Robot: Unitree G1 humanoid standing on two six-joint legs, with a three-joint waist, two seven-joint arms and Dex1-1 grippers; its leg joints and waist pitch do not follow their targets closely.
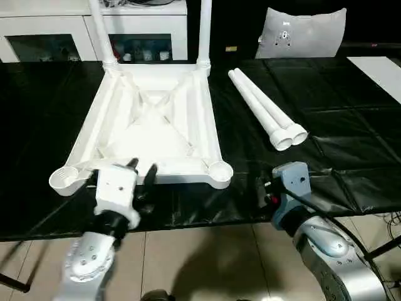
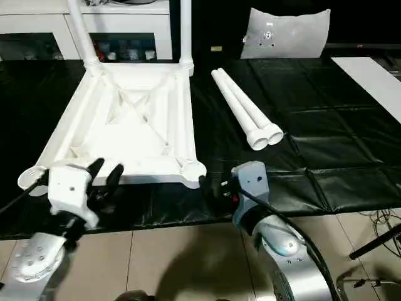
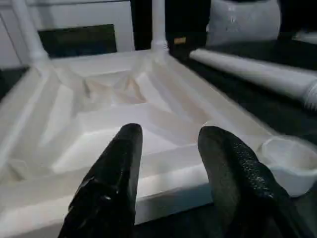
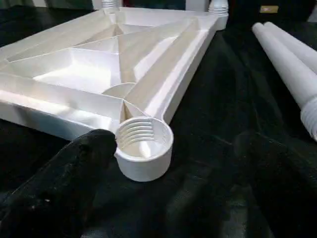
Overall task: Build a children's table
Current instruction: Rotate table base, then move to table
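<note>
The table top [image 1: 150, 125] lies upside down on the black desk [image 1: 338, 144], ribs up, with two legs [image 1: 203, 31] already standing in the far corner sockets and two loose legs [image 1: 266, 110] lying side by side ahead and to the outside of the right tool [image 2: 216, 187]. The left tool [image 1: 142, 172] is held at the near rim of the top, its black fingers [image 3: 116, 178] parted with the rim seen between and beyond them; nothing is pinched, though whether a pad brushes the rim cannot be told from these views. The right tool is spread wide and empty, one finger just beside the open threaded socket [image 4: 143, 146] at the near corner. The step in hand is judged to be fitting a third leg. For that, a loose leg would best be taken near its threaded end, stood upright over the socket and started square so the threads are not crossed, while the top is steadied at the rim by the left tool. Room is tight on the near side: the top's rim sits close to the desk edge, and the other near socket [image 1: 62, 179] lies just outside the left tool, close to that edge, so pushes toward the robot should be avoided. Open mat is left between the right tool and the loose legs, and beyond them; round legs may roll if nudged.
</note>
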